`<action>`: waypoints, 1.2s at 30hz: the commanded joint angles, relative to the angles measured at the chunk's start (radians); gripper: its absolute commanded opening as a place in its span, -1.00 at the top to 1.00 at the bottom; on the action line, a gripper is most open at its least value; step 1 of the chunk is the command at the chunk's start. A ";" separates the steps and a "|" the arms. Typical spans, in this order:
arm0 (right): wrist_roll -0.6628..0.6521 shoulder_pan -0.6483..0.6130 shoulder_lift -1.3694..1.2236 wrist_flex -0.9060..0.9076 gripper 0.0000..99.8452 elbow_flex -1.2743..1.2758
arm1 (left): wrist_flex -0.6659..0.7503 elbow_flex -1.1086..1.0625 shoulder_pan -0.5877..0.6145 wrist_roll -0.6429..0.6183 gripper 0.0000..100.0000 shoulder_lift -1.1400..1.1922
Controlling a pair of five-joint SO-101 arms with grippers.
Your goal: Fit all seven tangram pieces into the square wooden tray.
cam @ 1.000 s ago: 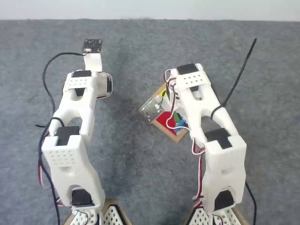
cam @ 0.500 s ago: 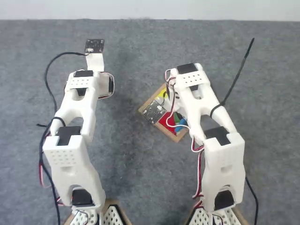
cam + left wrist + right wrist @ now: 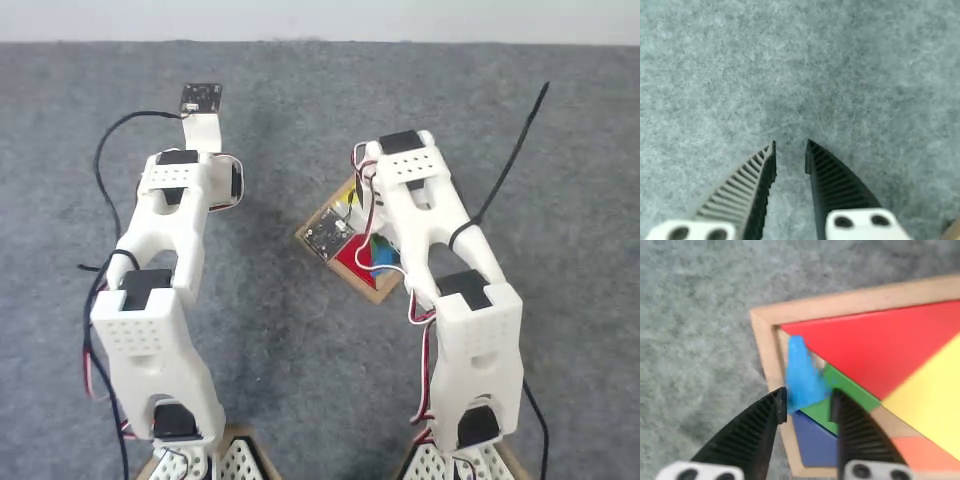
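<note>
"High view first: how many of each?"

"Two arms, the left arm (image 3: 165,250) and the right arm (image 3: 430,230), and one wooden tray (image 3: 371,291) on the grey mat (image 3: 270,340). The right arm stands over the tray. The left arm is well apart from it."

"And the pieces?"

"Six that I can count in the right wrist view (one of each colour). A red triangle (image 3: 875,350), a yellow piece (image 3: 925,395), a green piece (image 3: 850,390), a dark blue piece (image 3: 812,442) and an orange piece (image 3: 920,450) all lie flat inside the tray. A light blue piece (image 3: 801,372) is tilted up at the tray's corner, just beside the rim and next to the red triangle and the green piece."

"Where is that one against the right gripper (image 3: 808,394)?"

"Between its fingertips. The gripper hangs over that tray corner with its jaws opening around the light blue piece, one on each side (the piece is blurred, so I can't tell its shape)."

"And the left gripper (image 3: 791,143)?"

"Over the mat, well apart from the tray, its jaws a narrow gap apart with mat showing through."
</note>
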State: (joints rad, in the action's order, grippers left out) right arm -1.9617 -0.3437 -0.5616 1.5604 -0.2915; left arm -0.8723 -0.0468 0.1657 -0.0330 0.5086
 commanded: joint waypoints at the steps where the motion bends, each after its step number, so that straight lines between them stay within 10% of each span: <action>1: -0.006 -0.010 0.013 0.010 0.60 -0.084 | 0.015 0.005 -0.005 -0.006 0.81 -0.017; 36: 0.216 0.002 0.033 0.185 0.61 -0.132 | 0.017 0.005 -0.006 -0.006 0.81 -0.017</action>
State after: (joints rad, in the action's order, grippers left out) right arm -1.8481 -0.3775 -0.5969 1.7231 -0.3483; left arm -0.8723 -0.0468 0.1657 -0.0330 0.5086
